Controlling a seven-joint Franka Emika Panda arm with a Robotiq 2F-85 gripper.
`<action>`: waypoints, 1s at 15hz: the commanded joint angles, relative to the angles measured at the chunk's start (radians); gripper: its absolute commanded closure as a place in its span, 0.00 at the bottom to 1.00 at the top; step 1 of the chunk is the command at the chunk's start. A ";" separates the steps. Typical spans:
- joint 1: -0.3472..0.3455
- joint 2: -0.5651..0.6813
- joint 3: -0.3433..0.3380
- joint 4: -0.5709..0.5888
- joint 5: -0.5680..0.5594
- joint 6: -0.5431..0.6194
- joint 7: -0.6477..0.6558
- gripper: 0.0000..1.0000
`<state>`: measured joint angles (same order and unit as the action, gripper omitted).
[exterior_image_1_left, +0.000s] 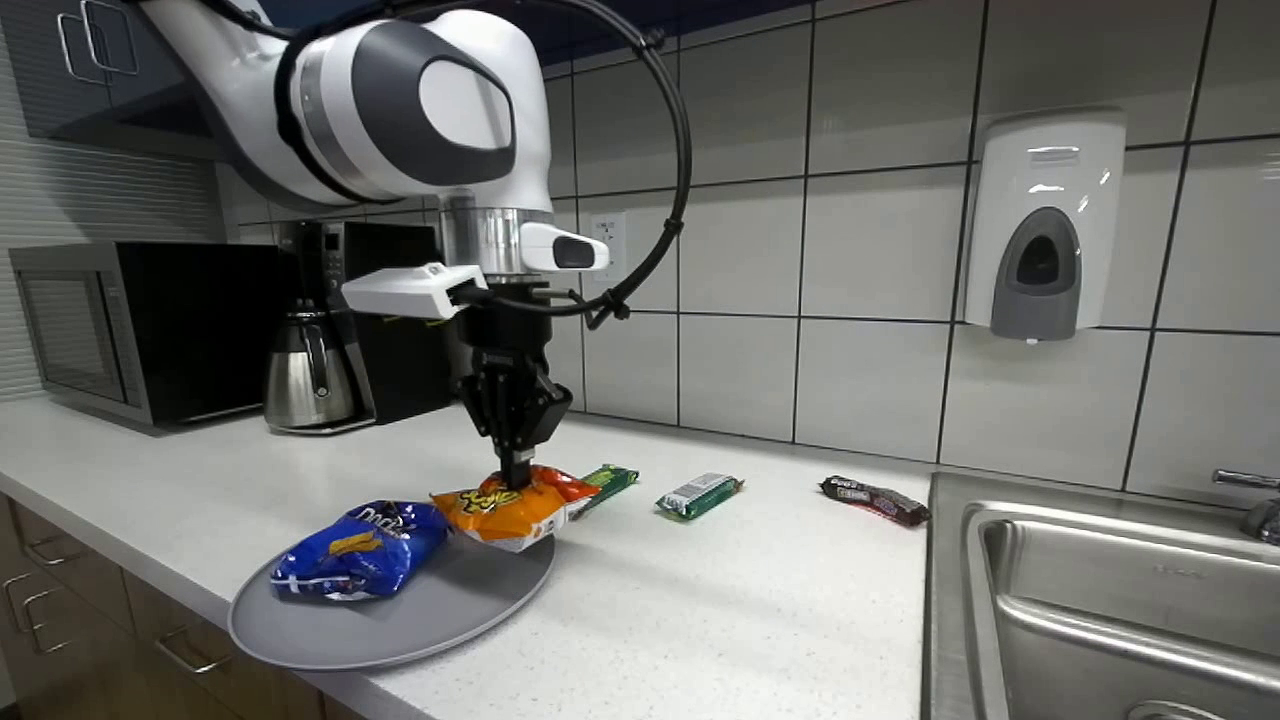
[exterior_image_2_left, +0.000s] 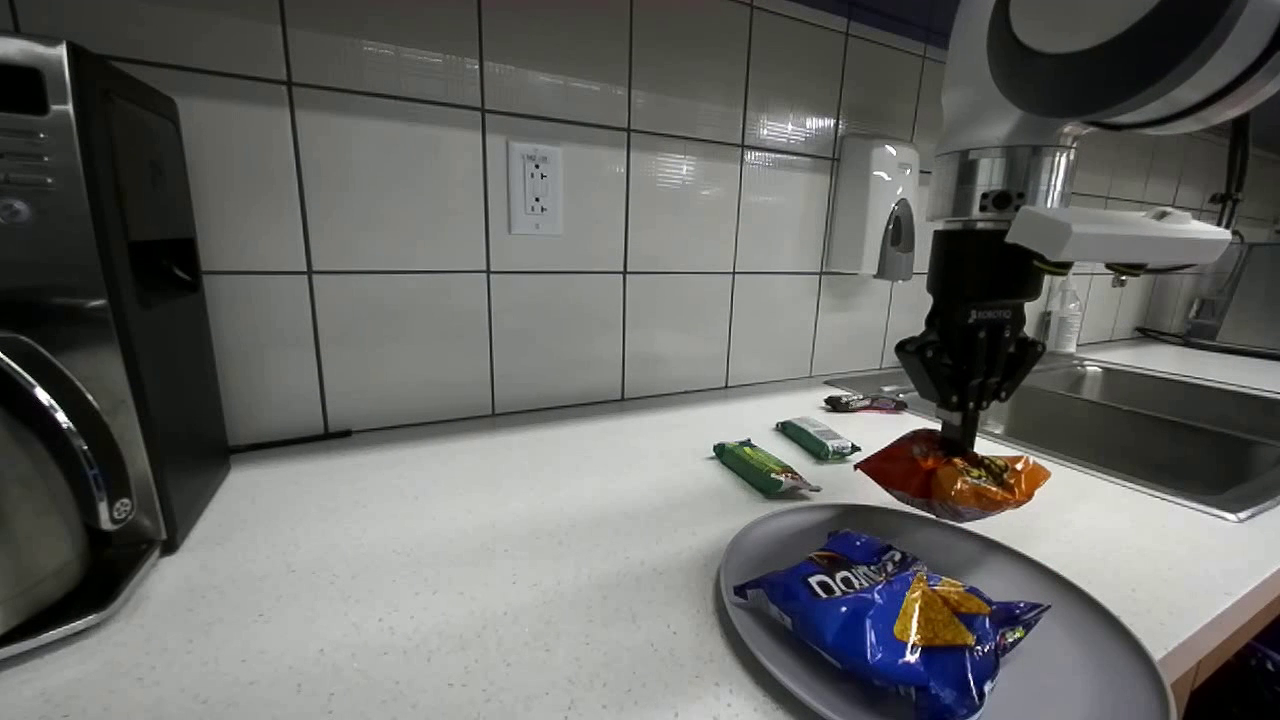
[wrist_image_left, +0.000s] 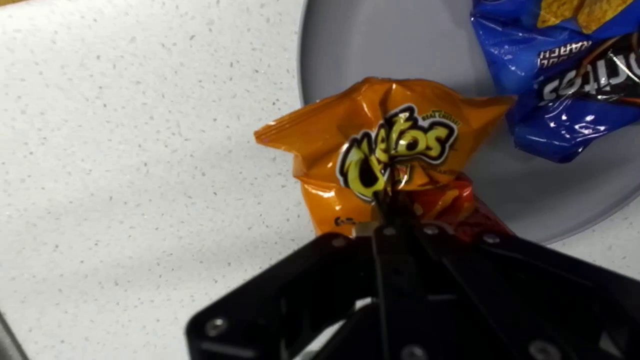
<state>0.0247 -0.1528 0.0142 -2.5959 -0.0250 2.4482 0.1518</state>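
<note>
As you read an exterior view from the left, the microwave (exterior_image_1_left: 190, 330) comes first, then the steel carafe (exterior_image_1_left: 308, 380) standing at the black coffee maker (exterior_image_1_left: 400, 320). Ahead of them, nearer the camera, lies the gray plate (exterior_image_1_left: 470, 595), carrying the blue Doritos bag (exterior_image_1_left: 360, 552). Just right of that bag you have the hand (exterior_image_1_left: 516, 474), pointing straight down, its fingers closed together with no gap you can make out, pinching the orange Cheetos bag (exterior_image_1_left: 500, 520) near its middle. Mind this relation: the orange bag lies directly beneath the hand, across the plate's rim as the wrist view sees it, its left corner over the counter (wrist_image_left: 150, 175), its right corner over the plate and pointing at the blue bag. That corner-to-corner spread looks the longest, but the pinch crumples the film, so judge the long axis uncertain. Its underside hangs clear of the plate. Farther right, on the counter, you have a green-and-yellow packet (exterior_image_1_left: 612, 484) partly hidden by the orange bag, then a green-and-white packet (exterior_image_1_left: 698, 495), then a dark-wrapped bar (exterior_image_1_left: 875, 500), all apart from one another. Last comes the steel sink (exterior_image_1_left: 955, 600), with the soap dispenser (exterior_image_1_left: 1045, 220) on the tiled wall (exterior_image_1_left: 740, 385) behind it.
</note>
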 joint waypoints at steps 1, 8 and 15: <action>-0.035 -0.060 -0.027 -0.011 -0.002 -0.044 -0.044 1.00; -0.101 -0.071 -0.099 -0.009 -0.018 -0.055 -0.115 1.00; -0.163 -0.046 -0.156 0.003 -0.040 -0.052 -0.147 1.00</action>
<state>-0.1064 -0.1893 -0.1266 -2.5986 -0.0418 2.4210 0.0306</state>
